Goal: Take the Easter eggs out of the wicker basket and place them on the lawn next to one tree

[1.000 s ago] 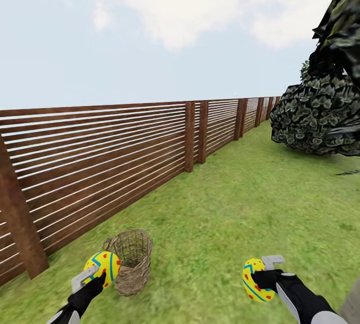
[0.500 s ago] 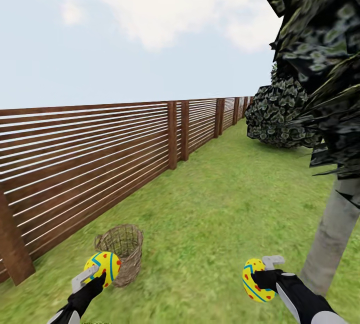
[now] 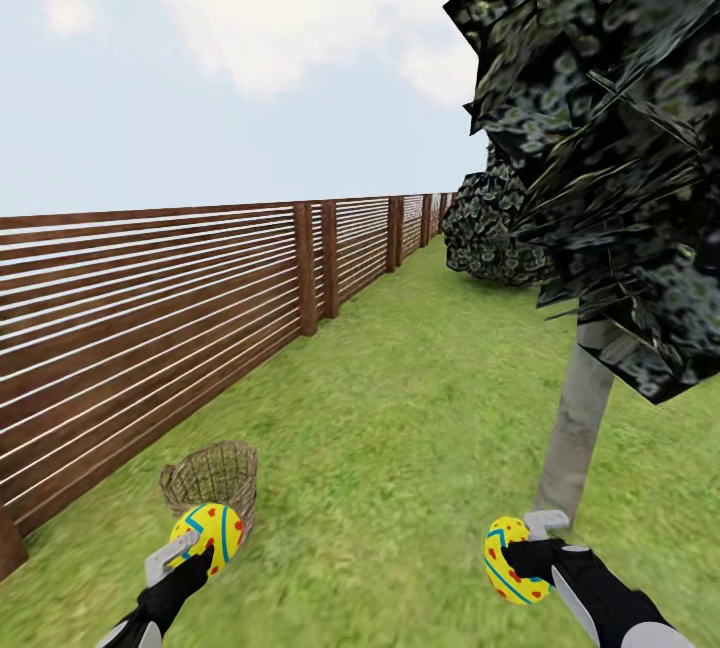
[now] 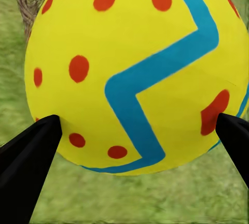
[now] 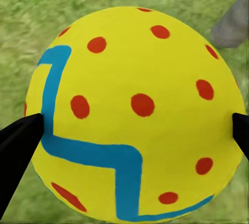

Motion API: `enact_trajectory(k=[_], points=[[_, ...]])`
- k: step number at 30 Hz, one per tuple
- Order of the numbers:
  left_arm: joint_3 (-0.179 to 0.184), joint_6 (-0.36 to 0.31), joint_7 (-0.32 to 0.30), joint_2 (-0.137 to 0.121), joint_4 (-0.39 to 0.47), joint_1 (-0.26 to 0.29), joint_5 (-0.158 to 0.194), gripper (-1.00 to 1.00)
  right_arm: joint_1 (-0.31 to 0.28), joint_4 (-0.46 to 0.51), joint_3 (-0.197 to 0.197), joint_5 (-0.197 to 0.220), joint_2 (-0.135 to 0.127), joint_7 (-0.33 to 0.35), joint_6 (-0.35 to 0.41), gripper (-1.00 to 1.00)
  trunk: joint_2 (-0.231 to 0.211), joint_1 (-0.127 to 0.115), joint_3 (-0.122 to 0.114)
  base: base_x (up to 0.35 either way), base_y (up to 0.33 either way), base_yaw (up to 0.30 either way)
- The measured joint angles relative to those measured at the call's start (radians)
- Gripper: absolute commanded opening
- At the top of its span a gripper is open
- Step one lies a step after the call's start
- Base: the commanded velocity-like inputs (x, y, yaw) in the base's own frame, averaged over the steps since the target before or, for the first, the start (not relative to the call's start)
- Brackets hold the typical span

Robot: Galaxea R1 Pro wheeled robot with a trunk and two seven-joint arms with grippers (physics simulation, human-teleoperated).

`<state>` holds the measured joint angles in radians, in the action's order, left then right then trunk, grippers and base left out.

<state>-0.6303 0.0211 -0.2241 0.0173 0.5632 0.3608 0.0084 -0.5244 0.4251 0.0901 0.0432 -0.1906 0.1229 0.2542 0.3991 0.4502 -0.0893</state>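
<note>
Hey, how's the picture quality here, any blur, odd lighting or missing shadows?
Head view: flat, even daylight; the wicker basket and the tree throw no distinct shadows on the lawn, and the crown looks blocky and jagged. Left wrist view: the Easter egg in the left claw is sharp, the grass behind soft. Right wrist view: same for the other egg in the right claw.

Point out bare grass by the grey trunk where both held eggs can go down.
Open lawn runs between the wicker basket and the tree, and continues up toward the fence. The strip just ahead of the right gripper, at the trunk's foot, is bare. Overhead, the crown hangs low.
</note>
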Motion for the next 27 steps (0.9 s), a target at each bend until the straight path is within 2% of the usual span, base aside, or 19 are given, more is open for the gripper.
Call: enact_trajectory(k=[23, 27], points=[[0.0, 0.001, 0.0, 0.004, 0.007, 0.0, -0.001, -1.0, 0.0, 0.0, 0.005, -0.005, 0.001, 0.0, 0.004, -1.0, 0.0, 0.0, 0.0, -0.343, 0.0, -0.263], [0.0, 0.002, 0.0, 0.002, 0.011, 0.0, -0.001, -1.0, 0.0, 0.0, 0.007, -0.007, 0.017, 0.0, 0.004, -1.0, 0.0, 0.0, 0.002, -0.343, 0.0, -0.268]])
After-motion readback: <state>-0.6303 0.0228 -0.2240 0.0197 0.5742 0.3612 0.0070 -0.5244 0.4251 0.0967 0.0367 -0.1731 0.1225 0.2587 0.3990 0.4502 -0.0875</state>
